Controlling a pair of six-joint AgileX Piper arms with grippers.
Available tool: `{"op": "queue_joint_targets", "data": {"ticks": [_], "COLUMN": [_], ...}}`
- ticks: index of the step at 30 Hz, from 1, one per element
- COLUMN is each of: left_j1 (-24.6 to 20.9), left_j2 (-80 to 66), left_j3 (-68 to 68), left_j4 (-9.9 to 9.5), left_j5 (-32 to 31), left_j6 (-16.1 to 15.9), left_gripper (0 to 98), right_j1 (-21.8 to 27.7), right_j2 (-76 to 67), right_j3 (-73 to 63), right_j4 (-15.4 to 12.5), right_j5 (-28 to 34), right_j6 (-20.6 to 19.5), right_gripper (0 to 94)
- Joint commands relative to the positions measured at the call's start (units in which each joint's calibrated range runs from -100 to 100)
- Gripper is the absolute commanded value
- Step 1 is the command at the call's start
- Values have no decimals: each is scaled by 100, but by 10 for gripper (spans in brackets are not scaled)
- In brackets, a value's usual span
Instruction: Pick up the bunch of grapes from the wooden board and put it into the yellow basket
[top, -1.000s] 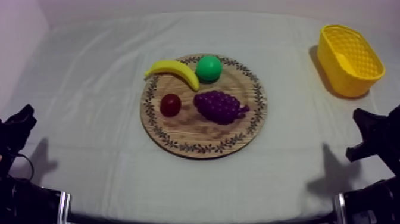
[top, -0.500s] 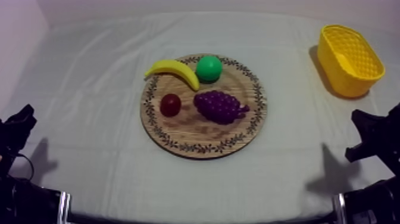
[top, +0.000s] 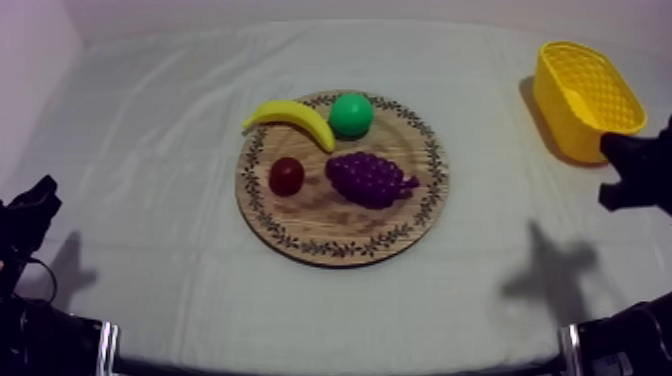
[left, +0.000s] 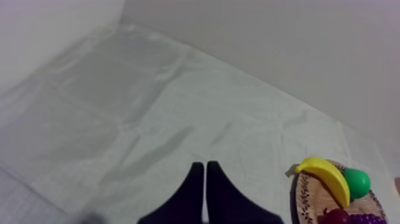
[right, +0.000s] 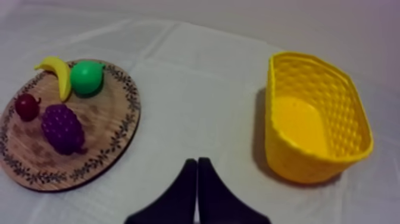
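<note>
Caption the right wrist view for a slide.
Shut right gripper hangs between the wooden board, bearing the bunch of grapes, and the empty yellow basket.

Pretty plain setup: the bench (top: 150, 120) has a wrinkled grey-white cloth (top: 480, 300) over it, a bare pale wall (top: 300, 10) runs along its far edge, and another wall (top: 30, 40) along its left edge. Soft, dim light.

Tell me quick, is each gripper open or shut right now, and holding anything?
Left gripper: shut, holding nothing.
Right gripper: shut, holding nothing.
</note>
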Motion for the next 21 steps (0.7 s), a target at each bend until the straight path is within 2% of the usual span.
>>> {"op": "queue_joint_targets", "data": {"ticks": [1,13,21], "left_j1": [-3,-3,-3], "left_j2": [5,5,5], "left_j3": [0,0,0], "left_j4": [1,1,1], "left_j5": [-1,-1,-1], "left_j6": [0,0,-2], "left_gripper": [1,1,1], "right_j1": [0,-119,-372], "right_j2": [600,2754,4143], "right_j3": [-809,-3643,-5445], "right_j4": [-166,-941,-1217], "right_j5": [180,1511,2945], "right_j6": [157,1077,1572], "right_gripper": [2,3,3]}}
